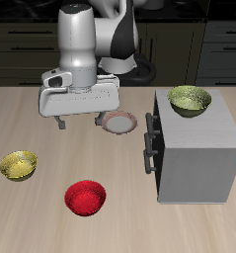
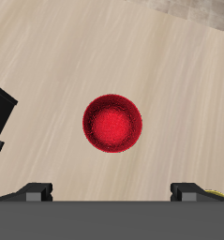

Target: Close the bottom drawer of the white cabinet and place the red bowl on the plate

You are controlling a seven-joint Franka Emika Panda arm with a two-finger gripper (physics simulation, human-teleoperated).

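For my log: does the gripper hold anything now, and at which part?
Nothing is held. The gripper is open and hangs above the table, with the red bowl lying free below it.

You have the cabinet (image 1: 196,153) standing on the bench (image 1: 50,222) with one bowl (image 1: 190,100) on top of it. The plate (image 1: 118,123) lies on the bench beside the cabinet's handled face, farther back. The red bowl (image 1: 86,197) sits nearer the bench's front edge, well apart from the plate. Another bowl (image 1: 19,165) rests on the bench on the far side of the red bowl from the cabinet. Your gripper (image 1: 78,123) hangs above the bench just beside the plate, and your wrist camera shows the red bowl (image 2: 112,123) on the bench.
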